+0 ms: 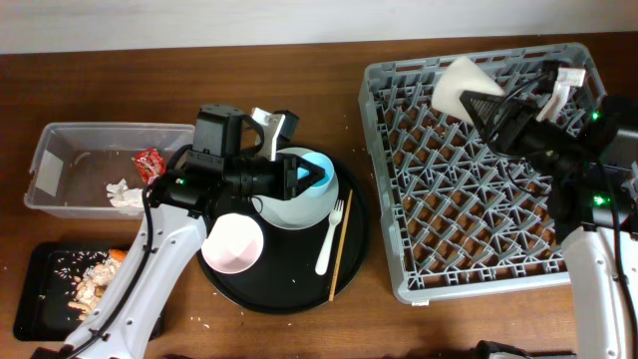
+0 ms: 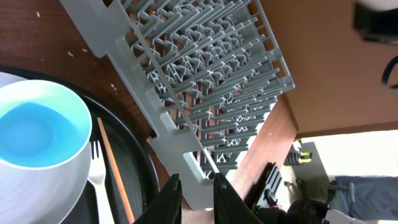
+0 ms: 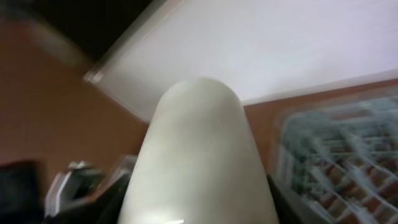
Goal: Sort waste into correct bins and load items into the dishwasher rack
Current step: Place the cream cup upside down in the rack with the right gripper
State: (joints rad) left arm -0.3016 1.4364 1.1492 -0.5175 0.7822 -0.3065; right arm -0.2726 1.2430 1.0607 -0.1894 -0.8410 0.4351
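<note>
While the pink bowl [image 1: 233, 243], white fork [image 1: 330, 237] and chopstick [image 1: 339, 249] lie on the near part of the round black tray [image 1: 289, 297], the left gripper [image 2: 193, 186] hovers nearly closed and empty above the blue cup [image 1: 317, 168]. Farther back, the right gripper [image 1: 490, 106] grasps the cream cup [image 1: 459, 85] over the grey rack's [image 1: 478, 209] far side.

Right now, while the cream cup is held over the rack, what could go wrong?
1. The right gripper holds the cream cup tilted above the dishwasher rack. If it is released like this, it may land askew on the pegs and roll.
2. The left gripper hovers above the light blue cup. A careless move down could knock it over.
</note>
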